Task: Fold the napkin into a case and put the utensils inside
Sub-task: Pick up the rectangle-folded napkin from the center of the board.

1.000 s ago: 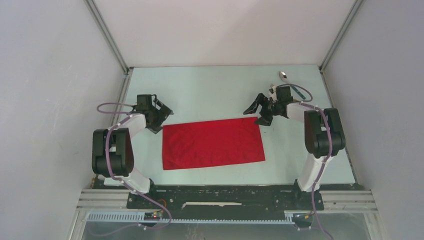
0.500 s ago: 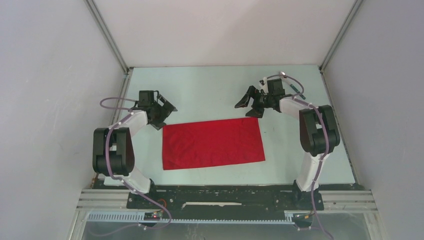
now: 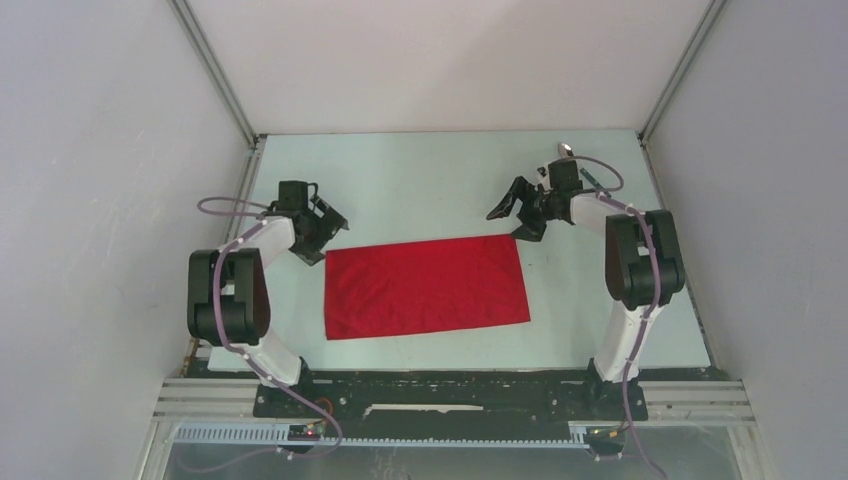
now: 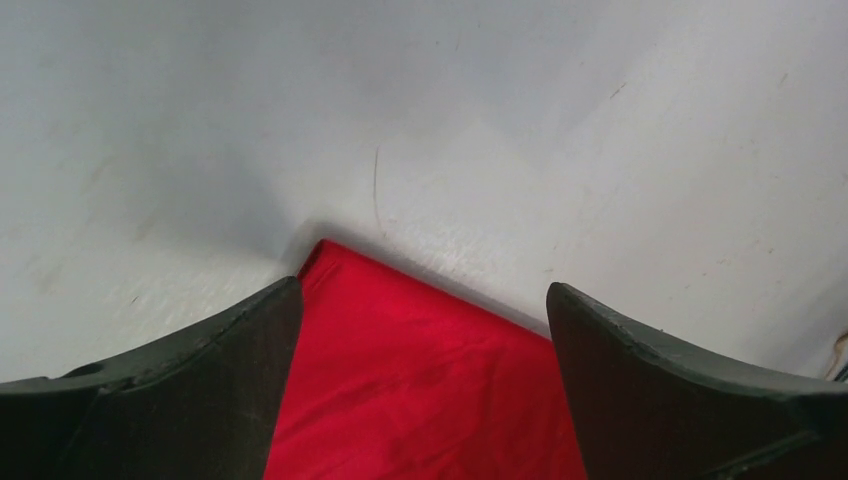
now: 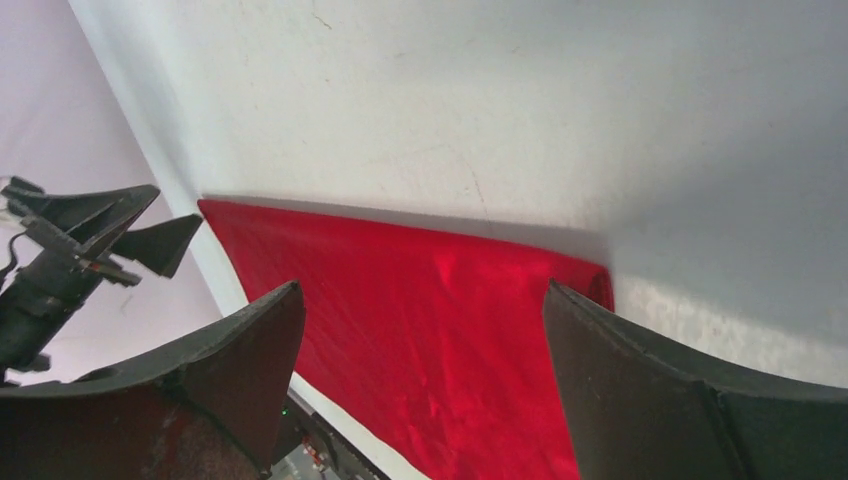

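- Left gripper (image 3: 322,228) sits near the table's (image 3: 430,185) left edge, jaws spread wide, holding nothing.
- Right gripper (image 3: 512,220) sits toward the far right corner, jaws wide, empty, seemingly hovering.

Pale grey-white matte bench (image 3: 430,185) boxed in by plain white panels.
A flat white back panel (image 3: 440,60) rises behind the far edge. Smooth white side walls (image 3: 90,200) close in on the left and right, meeting it along slanted silver aluminium posts (image 3: 212,72). Silver extruded rails (image 3: 200,398) and a slotted grey cable duct (image 3: 440,437) run along the near edge. The light is soft and even, and the wrist views show faint scratches and scuffs on the bench.
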